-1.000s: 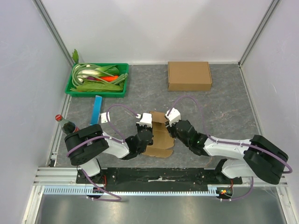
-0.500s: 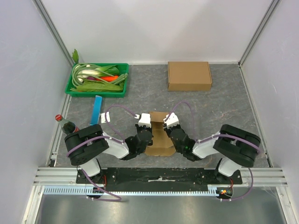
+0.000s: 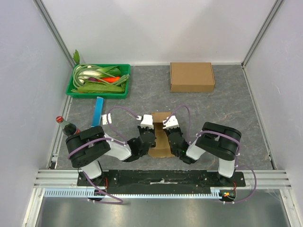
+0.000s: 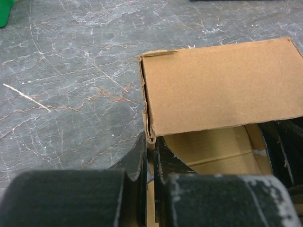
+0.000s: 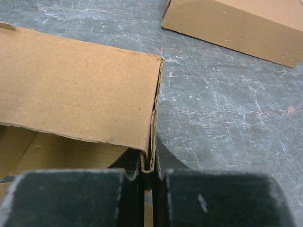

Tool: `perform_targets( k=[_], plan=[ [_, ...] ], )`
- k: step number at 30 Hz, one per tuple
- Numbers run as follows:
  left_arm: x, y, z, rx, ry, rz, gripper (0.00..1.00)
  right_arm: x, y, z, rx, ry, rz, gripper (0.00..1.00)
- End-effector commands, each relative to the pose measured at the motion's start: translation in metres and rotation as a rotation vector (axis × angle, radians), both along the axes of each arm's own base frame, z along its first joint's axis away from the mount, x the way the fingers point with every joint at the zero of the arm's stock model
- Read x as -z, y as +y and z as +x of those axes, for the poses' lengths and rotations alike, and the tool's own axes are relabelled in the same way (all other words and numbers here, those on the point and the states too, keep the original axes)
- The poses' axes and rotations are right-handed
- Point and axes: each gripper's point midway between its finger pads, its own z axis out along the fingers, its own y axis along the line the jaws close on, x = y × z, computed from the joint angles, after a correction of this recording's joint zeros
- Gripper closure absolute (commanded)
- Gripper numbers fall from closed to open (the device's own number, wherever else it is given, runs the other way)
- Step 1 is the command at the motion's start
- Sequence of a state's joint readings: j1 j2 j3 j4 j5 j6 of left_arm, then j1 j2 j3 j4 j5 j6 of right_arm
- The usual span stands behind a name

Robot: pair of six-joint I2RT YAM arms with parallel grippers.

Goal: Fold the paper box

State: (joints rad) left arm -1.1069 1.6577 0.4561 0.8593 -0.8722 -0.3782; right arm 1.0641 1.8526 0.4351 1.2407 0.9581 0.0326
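The paper box [image 3: 161, 128] is a brown cardboard carton, open and half formed, on the grey table just ahead of the arm bases. My left gripper [image 3: 148, 138] is shut on its left side wall. In the left wrist view the fingertips [image 4: 142, 151] pinch the wall's edge below the raised lid panel [image 4: 218, 85]. My right gripper [image 3: 171, 138] is shut on the right side wall. Seen from the right wrist, the gripper [image 5: 150, 163] clamps the doubled cardboard edge beside the lid panel [image 5: 80, 90]. The box's inner floor shows below both panels.
A closed brown cardboard box [image 3: 191, 76] lies at the back right, also visible as the closed box [image 5: 236, 19]. A green tray [image 3: 75, 90] of vegetables sits at the back left, with a blue strip [image 3: 98, 111] and a red-capped bottle [image 3: 66, 126] near the left edge.
The right arm has swung left to the box's right wall and its jaws have closed on it. The left gripper has kept its hold.
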Motion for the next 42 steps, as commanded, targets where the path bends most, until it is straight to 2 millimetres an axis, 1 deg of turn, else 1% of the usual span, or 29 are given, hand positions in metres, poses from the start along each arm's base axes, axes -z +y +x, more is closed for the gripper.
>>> perform_targets(
  k=[1, 6, 9, 11, 14, 16, 17, 19, 20, 21, 22, 23, 24, 25, 26, 27, 28, 29, 30, 31, 32, 33, 34, 35, 36, 38, 39, 40, 42],
  plan=[
    [-0.005, -0.002, 0.004, -0.081, -0.001, -0.052, 0.98, -0.016, -0.011, 0.003, 0.107, -0.086, 0.078, 1.0],
    [0.004, -0.004, 0.005, -0.149, 0.051, -0.076, 0.98, -0.016, -0.013, -0.002, 0.169, -0.1, 0.07, 1.0],
    [0.005, -0.003, 0.007, -0.171, 0.047, -0.089, 0.98, -0.02, -0.029, -0.01, 0.331, -0.138, 0.098, 1.0],
    [0.004, -0.008, 0.007, -0.173, 0.053, -0.103, 0.98, -0.008, -0.028, -0.015, 0.425, -0.128, 0.087, 1.0],
    [0.002, -0.013, 0.007, -0.162, 0.057, -0.115, 0.98, -0.002, -0.018, -0.014, 0.381, -0.136, 0.126, 1.0],
    [0.002, -0.013, 0.006, -0.163, 0.056, -0.111, 0.98, -0.008, -0.019, -0.016, 0.346, -0.14, 0.141, 1.0],
    [0.003, -0.012, 0.005, -0.163, 0.059, -0.108, 0.98, -0.011, -0.022, -0.018, 0.331, -0.14, 0.159, 0.79],
    [0.006, -0.008, 0.004, -0.17, 0.059, -0.097, 0.98, -0.023, -0.028, -0.023, 0.253, -0.138, 0.22, 0.46],
    [0.007, -0.007, 0.004, -0.171, 0.058, -0.087, 0.98, -0.012, -0.031, -0.026, 0.235, -0.095, 0.141, 0.22],
    [0.007, -0.005, 0.005, -0.176, 0.054, -0.081, 0.98, -0.022, -0.036, -0.03, 0.212, -0.081, 0.17, 0.15],
    [0.008, -0.003, 0.004, -0.179, 0.052, -0.072, 0.98, -0.019, -0.028, -0.033, 0.143, -0.042, 0.194, 0.09],
    [0.008, -0.002, 0.005, -0.178, 0.047, -0.056, 0.98, 0.003, -0.035, -0.042, 0.131, 0.045, 0.143, 0.02],
    [0.007, -0.001, 0.005, -0.183, 0.042, -0.051, 0.98, -0.012, -0.029, -0.046, 0.093, 0.082, 0.234, 0.02],
    [0.005, -0.002, 0.006, -0.183, 0.039, -0.052, 0.98, -0.005, -0.026, -0.055, 0.045, 0.158, 0.247, 0.02],
    [0.004, -0.002, 0.006, -0.182, 0.038, -0.05, 0.98, 0.015, -0.035, -0.07, 0.035, 0.268, 0.227, 0.02],
    [0.004, -0.003, 0.006, -0.178, 0.041, -0.047, 0.98, 0.002, -0.033, -0.078, -0.011, 0.292, 0.306, 0.02],
    [0.003, -0.003, 0.006, -0.178, 0.041, -0.049, 0.98, 0.016, -0.046, -0.092, -0.01, 0.375, 0.242, 0.02],
    [0.005, -0.003, 0.006, -0.182, 0.041, -0.048, 0.98, 0.016, -0.04, -0.103, -0.032, 0.452, 0.316, 0.02],
    [0.006, -0.003, 0.006, -0.181, 0.046, -0.038, 0.98, -0.005, -0.033, -0.107, -0.073, 0.461, 0.385, 0.02],
    [0.005, -0.005, 0.007, -0.182, 0.05, -0.04, 0.98, 0.005, -0.045, -0.12, -0.055, 0.546, 0.34, 0.02],
    [0.004, -0.007, 0.006, -0.18, 0.063, -0.056, 0.98, 0.005, -0.043, -0.13, -0.064, 0.63, 0.373, 0.02],
    [0.003, -0.009, 0.006, -0.178, 0.072, -0.057, 0.98, -0.01, -0.036, -0.134, -0.036, 0.688, 0.482, 0.02],
    [0.007, -0.005, 0.003, -0.183, 0.089, -0.032, 0.98, 0.002, -0.055, -0.141, 0.047, 0.771, 0.46, 0.02],
    [0.004, -0.005, 0.002, -0.192, 0.103, -0.062, 0.98, 0.001, -0.054, -0.146, 0.046, 0.822, 0.491, 0.02],
    [0.002, -0.004, 0.001, -0.197, 0.112, -0.072, 0.98, 0.003, -0.043, -0.162, 0.006, 0.928, 0.584, 0.02],
    [0.006, 0.0, -0.004, -0.201, 0.146, -0.071, 0.98, -0.012, -0.016, -0.161, -0.09, 0.934, 0.784, 0.02],
    [0.001, -0.001, -0.005, -0.203, 0.149, -0.089, 0.98, -0.005, -0.013, -0.165, -0.097, 0.949, 0.868, 0.02],
    [0.004, 0.001, -0.007, -0.204, 0.162, -0.077, 0.98, -0.009, -0.01, -0.159, -0.094, 0.921, 0.927, 0.02],
    [0.003, -0.001, -0.007, -0.207, 0.177, -0.093, 0.98, 0.001, -0.01, -0.156, -0.074, 0.921, 0.927, 0.02]
  ],
)
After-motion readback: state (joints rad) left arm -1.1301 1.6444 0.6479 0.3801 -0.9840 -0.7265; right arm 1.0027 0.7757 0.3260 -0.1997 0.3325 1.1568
